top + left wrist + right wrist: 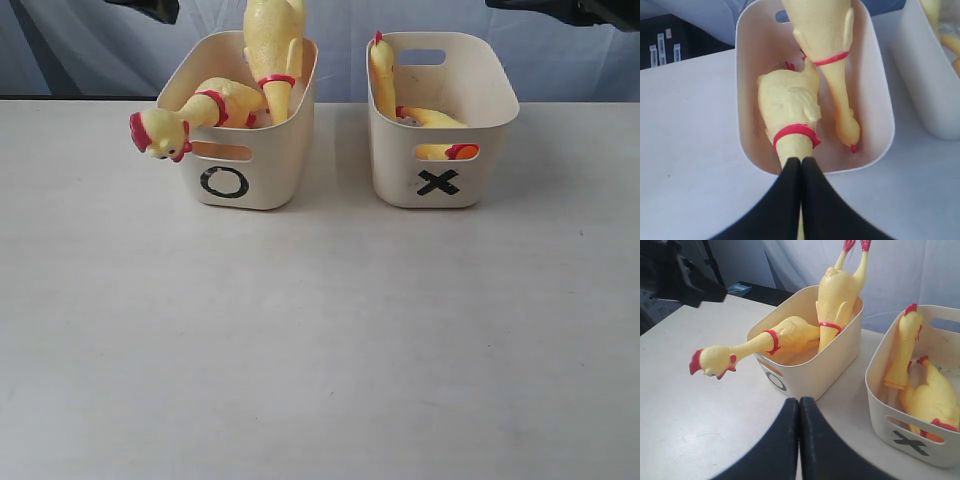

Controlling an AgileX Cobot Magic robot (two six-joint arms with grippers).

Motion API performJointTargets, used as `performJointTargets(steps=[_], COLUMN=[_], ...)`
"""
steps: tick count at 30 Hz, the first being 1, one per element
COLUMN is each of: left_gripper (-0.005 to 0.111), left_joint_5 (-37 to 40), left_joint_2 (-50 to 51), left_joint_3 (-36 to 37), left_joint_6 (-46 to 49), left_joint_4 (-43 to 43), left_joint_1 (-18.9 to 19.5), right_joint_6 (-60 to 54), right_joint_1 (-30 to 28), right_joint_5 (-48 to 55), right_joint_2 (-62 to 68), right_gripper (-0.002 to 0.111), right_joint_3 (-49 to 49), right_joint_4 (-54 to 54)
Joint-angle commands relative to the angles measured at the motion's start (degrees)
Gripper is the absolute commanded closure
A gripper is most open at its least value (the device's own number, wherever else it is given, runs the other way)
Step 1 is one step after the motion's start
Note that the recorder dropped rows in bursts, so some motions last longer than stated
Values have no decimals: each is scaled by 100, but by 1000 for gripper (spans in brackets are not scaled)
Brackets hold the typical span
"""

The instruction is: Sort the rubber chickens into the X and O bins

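Note:
The O bin point(262, 175) holds two rubber chickens. One point(190, 112) lies with its neck and head hanging over the bin's left rim. The other point(275, 50) stands head down with its legs up. In the X bin point(395, 170), one chicken point(382, 75) leans against the wall and another point(432, 118) lies on the bottom. My left gripper point(801, 160) is shut and empty, high over the O bin point(747, 75), above the lying chicken point(787, 102). My right gripper point(799, 400) is shut and empty over the table, in front of both bins.
The bins stand side by side at the back of a white table point(320, 340), with a narrow gap between them. A pale curtain point(340, 40) hangs behind. Dark arm parts point(570, 10) show along the top edge of the exterior view.

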Motion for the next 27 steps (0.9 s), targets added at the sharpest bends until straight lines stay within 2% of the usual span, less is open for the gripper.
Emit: performJointTargets(steps=[1,8,12,22,27], left_gripper=[107,107,107,107,107], left_joint_5=[80,99,-141,-1127,-2100], left_joint_2=[-840,-1883,-2506,-4181,-4950], left_joint_3=[446,1459,2081,3874,4974], left_joint_6=[6,6,6,98,567], left_joint_4=[-87,-123,-144,-251,-611], left_joint_1=[-35,-35,-35,-35,-35], right_joint_6=[-20,-20,-20,-20,-20], right_joint_1=[-16,-16,-16,-27,-35], right_joint_5=[-63,-63,-63,-41,-39], right_joint_2=[-53,-53,-53,-297,-1119], right_gripper=[108,108,108,108,108], right_joint_3=[31,31,31,31,144], right_joint_4=[16,16,16,-12,2])
